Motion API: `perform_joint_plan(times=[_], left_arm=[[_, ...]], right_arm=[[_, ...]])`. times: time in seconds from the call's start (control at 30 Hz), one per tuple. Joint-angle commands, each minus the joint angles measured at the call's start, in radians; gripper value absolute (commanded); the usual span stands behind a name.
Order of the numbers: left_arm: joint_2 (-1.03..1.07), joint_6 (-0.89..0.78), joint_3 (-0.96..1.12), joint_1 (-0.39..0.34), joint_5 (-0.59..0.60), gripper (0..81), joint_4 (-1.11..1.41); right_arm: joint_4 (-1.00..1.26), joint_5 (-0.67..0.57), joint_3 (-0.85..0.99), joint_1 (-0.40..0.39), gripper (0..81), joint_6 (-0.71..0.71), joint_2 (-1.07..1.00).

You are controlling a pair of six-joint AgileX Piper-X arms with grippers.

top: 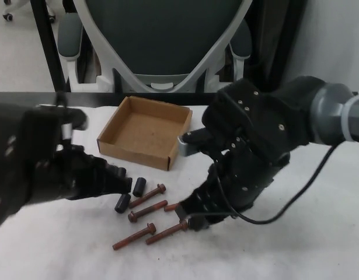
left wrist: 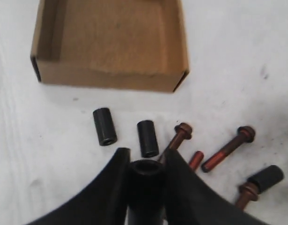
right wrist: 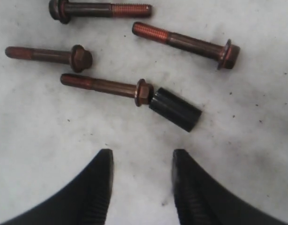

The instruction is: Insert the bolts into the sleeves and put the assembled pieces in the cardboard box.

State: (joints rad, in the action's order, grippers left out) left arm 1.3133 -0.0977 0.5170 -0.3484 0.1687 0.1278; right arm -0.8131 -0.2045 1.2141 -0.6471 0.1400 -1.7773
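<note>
sleeve (left wrist: 146, 190) in left end effector (left wrist: 146, 161), long axis toward cardboard box (left wrist: 111, 77)

I read the cardboard box (left wrist: 106, 77) as plain brown board, matt, with rough fibrous edges at its corners. The bolts (right wrist: 101, 86) look like metal with a coppery-red finish: shanks dull and darkened, threaded ends a brighter orange. The sleeves (left wrist: 104, 126) are black and smooth with a faint satin sheen; I cannot tell metal from plastic. The held sleeve (left wrist: 144, 176) in the left gripper (left wrist: 146, 154) looks the same. The right gripper (right wrist: 141, 157) has matt black fingers (right wrist: 97, 192), finely ribbed on the inner faces. The bench cover (right wrist: 50, 140) is white, matt, slightly grainy, flecked with dark specks.
</note>
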Motion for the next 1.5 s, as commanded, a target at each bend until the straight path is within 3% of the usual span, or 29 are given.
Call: perform_joint_plan(times=[0.0,0.3,0.43,0.57,0.8,1.13,1.3,1.47], left_arm=[[-0.064,-0.098,-0.064,-0.003,0.019,0.4,0.115],[-0.253,-0.232,-0.294,-0.003,0.042,0.4,0.397],[-0.282,-0.233,-0.356,-0.003,0.068,0.4,0.479],[-0.284,-0.233,-0.422,-0.003,0.107,0.4,0.629],[-0.286,-0.137,-0.517,-0.003,0.115,0.4,0.962],[-0.286,-0.118,-0.517,-0.003,0.155,0.4,0.969],[-0.286,-0.108,-0.517,-0.003,0.155,0.4,0.969],[-0.286,-0.103,-0.517,-0.003,0.155,0.4,0.969]], right_arm=[[-0.005,-0.025,0.033,-0.001,39.8,0.040,-0.003],[0.072,-0.025,0.082,-0.001,39.8,0.284,-0.018],[0.097,-0.034,0.082,-0.004,39.8,0.293,-0.018],[0.094,-0.104,0.081,-0.031,39.8,0.112,-0.028],[0.079,-0.100,0.081,-0.100,39.8,-0.291,-0.030],[-0.031,0.170,0.081,-0.172,39.8,-0.868,-0.030],[-0.029,0.192,0.081,-0.174,39.8,-1.005,-0.030],[0.044,0.236,0.081,-0.174,39.8,-1.023,-0.071]])
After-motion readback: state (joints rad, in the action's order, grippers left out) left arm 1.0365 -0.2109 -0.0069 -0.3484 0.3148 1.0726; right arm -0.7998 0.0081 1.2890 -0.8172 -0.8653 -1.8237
